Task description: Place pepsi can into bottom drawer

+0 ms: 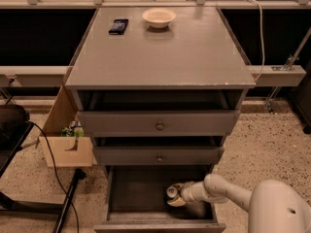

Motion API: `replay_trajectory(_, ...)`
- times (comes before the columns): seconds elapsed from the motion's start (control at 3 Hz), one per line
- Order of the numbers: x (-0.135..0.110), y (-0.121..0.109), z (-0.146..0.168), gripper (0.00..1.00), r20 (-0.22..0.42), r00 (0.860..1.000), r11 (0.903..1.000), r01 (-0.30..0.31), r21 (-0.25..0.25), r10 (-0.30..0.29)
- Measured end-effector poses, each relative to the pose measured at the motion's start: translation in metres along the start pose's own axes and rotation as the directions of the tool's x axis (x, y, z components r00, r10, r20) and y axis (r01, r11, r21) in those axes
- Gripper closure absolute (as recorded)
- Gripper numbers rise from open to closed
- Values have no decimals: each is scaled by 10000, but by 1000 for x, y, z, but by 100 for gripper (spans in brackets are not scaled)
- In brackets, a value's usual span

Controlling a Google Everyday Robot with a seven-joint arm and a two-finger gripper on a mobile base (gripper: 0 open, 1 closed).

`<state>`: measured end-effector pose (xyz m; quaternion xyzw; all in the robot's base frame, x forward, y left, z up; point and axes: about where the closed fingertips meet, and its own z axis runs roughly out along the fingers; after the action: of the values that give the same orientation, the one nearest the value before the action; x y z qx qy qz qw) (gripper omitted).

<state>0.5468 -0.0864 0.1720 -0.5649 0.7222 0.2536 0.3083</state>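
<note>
Speckled floor [272, 144] nearest the camera, w/ the grey cabinet standing on it and the bottom drawer [138, 191] pulled fully out toward the viewer, under the cabinet top's near edge. Robot's white arm [226, 191] comes in from the near-right, over the drawer's right wall. The gripper [178, 198] is low inside, right of centre, clamped on the pepsi can [172, 192]. Can is tilted, silver top facing up-left; it looks held, not standing free, since a can wouldn't sit at that angle alone. Can't tell if its base touches the dark drawer floor. My read: it's kept low and inside the walls so letting go means a short drop, no roll-out.

What's in the way: the middle drawer [159, 155] and top drawer [159, 123] are partly out and overhang the back of the open one, so there's little headroom. Pulling out prob. has to go sideways/forward, not straight up. Drawer's right wall is just beside the arm.

Left of the cabinet, below its near-left corner: cardboard box [65, 152] w/ sth green inside, and a black cable [51, 164] on the floor. Both are well apart from the arm.

Far side, on the cabinet top [160, 57]: dark flat object [119, 25] near the far-left corner and a white bowl [159, 17] at mid far edge. A white cable [262, 33] hangs past the far-right corner. None of these matter for the drop.
</note>
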Motion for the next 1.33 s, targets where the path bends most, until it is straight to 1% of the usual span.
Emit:
replay_trajectory(0.33, 2, 2, 5, 100, -429, 9990, 9999, 118, -104, -122)
replay_trajectory(0.67, 4, 3, 8, 100, -658, 9977, 9997, 134, -183, -145)
replay_trajectory(1.0, 4, 3, 8, 82, -658, 9977, 9997, 134, -183, -145)
replay_trajectory(1.33, 4, 3, 8, 58, -658, 9977, 9997, 134, -184, -145)
